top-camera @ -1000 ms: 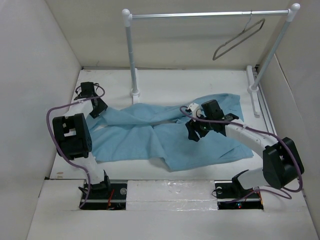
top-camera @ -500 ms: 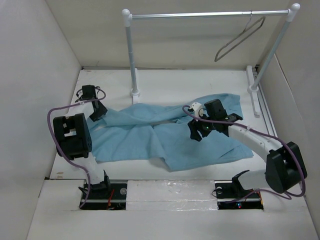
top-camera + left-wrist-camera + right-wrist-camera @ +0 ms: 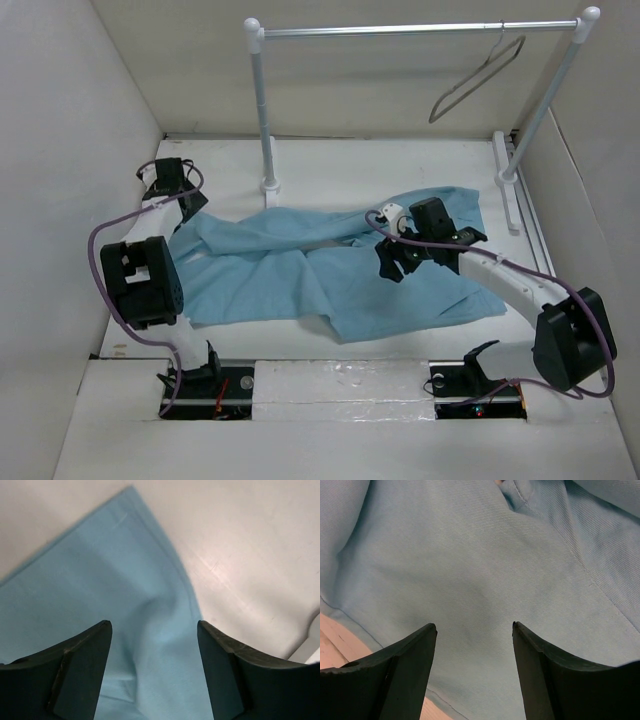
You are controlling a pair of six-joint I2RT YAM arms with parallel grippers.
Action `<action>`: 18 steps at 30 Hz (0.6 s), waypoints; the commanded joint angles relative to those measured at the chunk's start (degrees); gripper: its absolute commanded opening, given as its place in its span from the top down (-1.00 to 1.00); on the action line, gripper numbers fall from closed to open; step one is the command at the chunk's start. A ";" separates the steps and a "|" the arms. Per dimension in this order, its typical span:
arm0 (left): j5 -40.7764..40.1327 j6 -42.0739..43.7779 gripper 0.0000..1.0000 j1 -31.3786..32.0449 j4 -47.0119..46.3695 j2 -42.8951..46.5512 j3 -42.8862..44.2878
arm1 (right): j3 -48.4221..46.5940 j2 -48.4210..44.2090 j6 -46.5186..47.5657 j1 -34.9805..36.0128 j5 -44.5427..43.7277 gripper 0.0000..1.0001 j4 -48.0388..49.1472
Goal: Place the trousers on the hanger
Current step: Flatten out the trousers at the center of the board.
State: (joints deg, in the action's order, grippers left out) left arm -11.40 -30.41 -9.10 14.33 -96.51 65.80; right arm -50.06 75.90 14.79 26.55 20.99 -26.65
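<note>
We see the trousers (image 3: 330,270) lying rumpled across the middle of the tabletop (image 3: 400,165). They are not on the hanger (image 3: 478,80), which hangs by its hook from the silver bar (image 3: 400,30) of the white-posted rack (image 3: 262,110) at the far side, well apart from the cloth. The rack's left post stands just beyond the trousers' far edge. Our left fingers (image 3: 75,675) are released and spread over a hemmed corner of the cloth near the left wall (image 3: 60,150), gripping nothing. Our right fingers (image 3: 395,675) likewise stand apart above the fabric's right half, holding nothing. Purple cables (image 3: 95,250) loop along both arms.
</note>
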 commanded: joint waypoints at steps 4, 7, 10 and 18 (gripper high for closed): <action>-3.10 0.18 -0.31 -0.21 2.37 -7.98 9.25 | -1.35 -0.05 -0.02 1.32 1.07 -0.36 0.64; -2.93 0.79 -0.28 -0.21 2.55 -12.47 11.89 | -2.05 0.04 -0.28 1.84 0.89 -0.36 0.46; -3.71 1.49 -0.24 0.40 3.16 -15.72 14.69 | -3.02 0.30 -0.72 2.37 1.15 -0.36 0.29; -8.02 2.46 1.00 2.51 4.75 -18.54 14.89 | -2.85 -1.10 -2.13 3.51 -0.25 -0.36 0.64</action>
State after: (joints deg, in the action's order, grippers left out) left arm -16.86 -28.40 -7.03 16.88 -115.66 80.73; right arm -50.87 76.20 13.56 29.63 20.99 -26.61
